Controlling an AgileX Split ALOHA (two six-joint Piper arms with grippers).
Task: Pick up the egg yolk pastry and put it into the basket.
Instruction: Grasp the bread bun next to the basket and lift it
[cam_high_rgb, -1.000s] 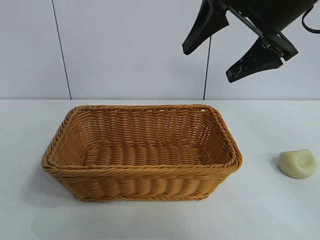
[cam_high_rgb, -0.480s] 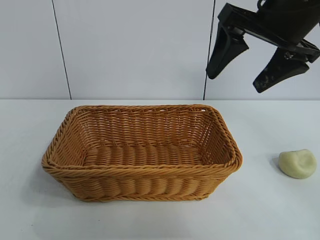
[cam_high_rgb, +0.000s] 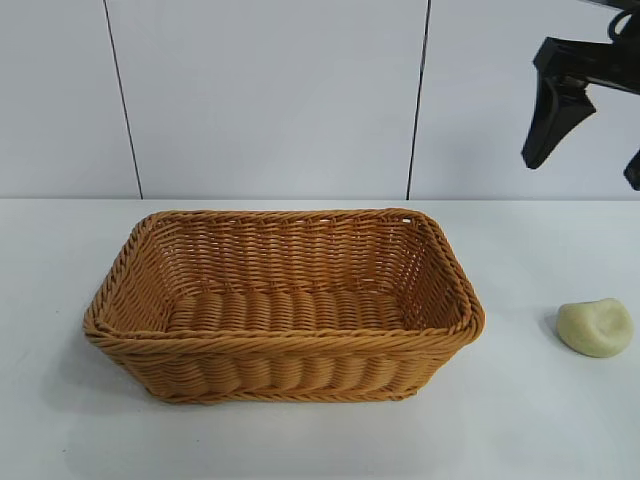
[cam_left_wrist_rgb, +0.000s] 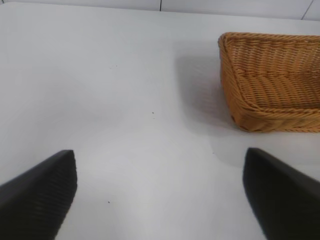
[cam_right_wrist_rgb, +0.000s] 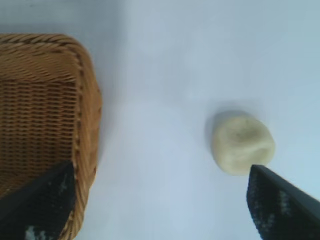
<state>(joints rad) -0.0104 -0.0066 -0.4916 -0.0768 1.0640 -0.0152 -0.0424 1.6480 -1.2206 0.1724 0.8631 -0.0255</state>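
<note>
Near edge of worktop (cam_high_rgb: 300, 440): bare white surface, nothing on it.

Egg yolk pastry (cam_high_rgb: 595, 328) sitting on worktop at exterior view's right, well apart from basket (cam_high_rgb: 285, 300), untouched. Pale dome, dented top. Also clear in right wrist view, pastry (cam_right_wrist_rgb: 242, 141) between the 2 dark fingertips but far below them, basket rim (cam_right_wrist_rgb: 87, 100) off to one side.

Basket mid-worktop, upright, nothing inside.

Right claw (cam_high_rgb: 590, 140) high above worktop at far right, roughly over pastry's side, partly cut by frame edge. Fingers spread wide, gripping nothing. 1 finger fully in view in exterior view, other only a sliver at the edge.

Change: 1.0 s ago right claw hung above basket's right end; 0.5 s ago farther right; now past basket entirely, nearly over pastry. Height about the same, no descent seen. Pastry and basket unmoved across all 3 exterior frames.

Meaning: approach phase, lateral travel almost done. Pick not started. Likely next need: small further shift toward pastry, then drop straight down with fingers either side of it. Soft-looking lump, probably easy to squash with hard pinch.

Left claw (cam_left_wrist_rgb: 160, 195) off to basket's far side over bare worktop, fingers spread wide, idle, not visible in exterior view.
</note>
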